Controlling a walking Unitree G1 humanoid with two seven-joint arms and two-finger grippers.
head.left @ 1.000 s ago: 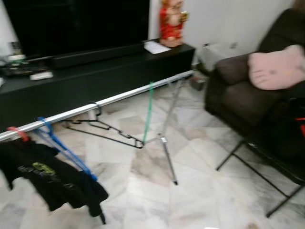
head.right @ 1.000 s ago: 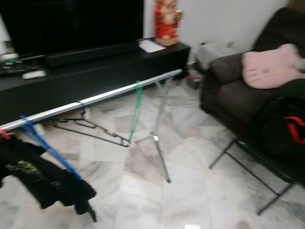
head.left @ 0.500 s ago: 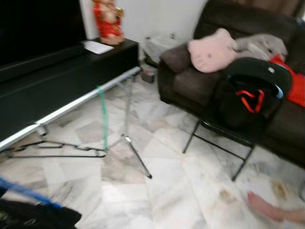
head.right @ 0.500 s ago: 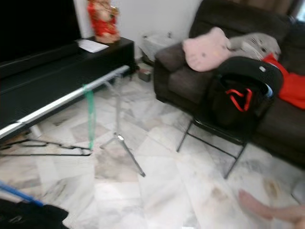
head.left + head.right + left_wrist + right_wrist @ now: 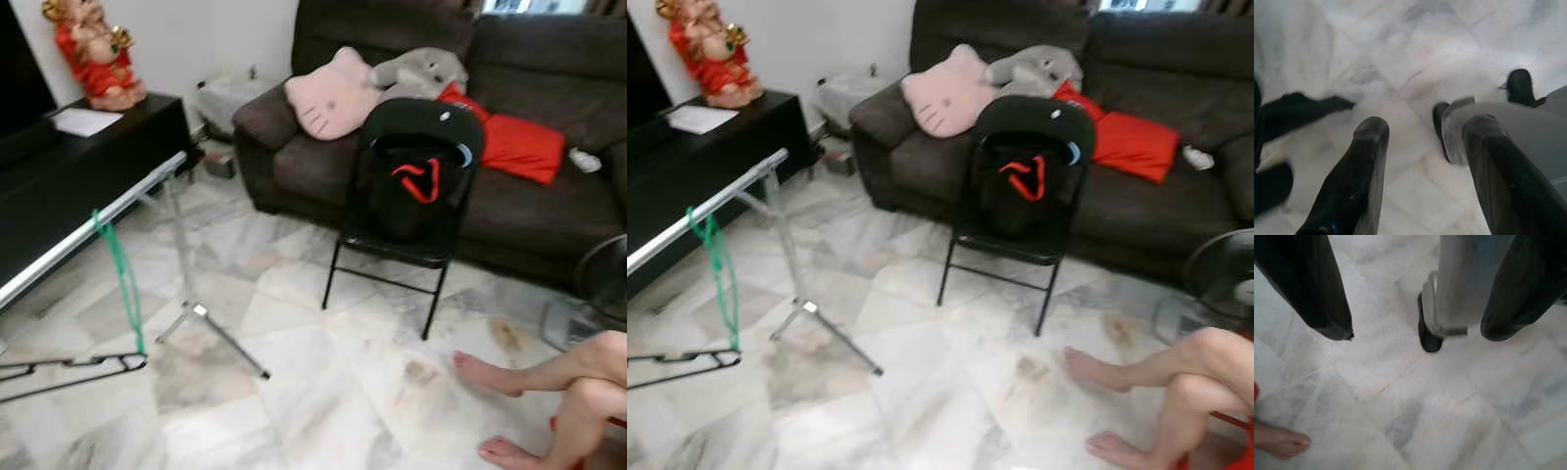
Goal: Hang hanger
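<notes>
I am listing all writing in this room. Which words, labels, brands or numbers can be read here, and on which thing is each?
None can be read.
White paper on the black cabinet: too blurred to tell if it bears text.
Black bag on the folding chair: no label legible.

Both eye views look down across marble floor [image 5: 323, 392] toward the sofa [image 5: 529, 88]; wrist views face that floor closely.

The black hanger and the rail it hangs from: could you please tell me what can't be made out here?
- Black hanger: head views, its hook end is cut off by the left edge.
- Silver rail: its far end runs off the same edge.
- Green strap: blurred; its fastening at the rail is unclear.
- Person's legs: cut off by the right edge.
</notes>
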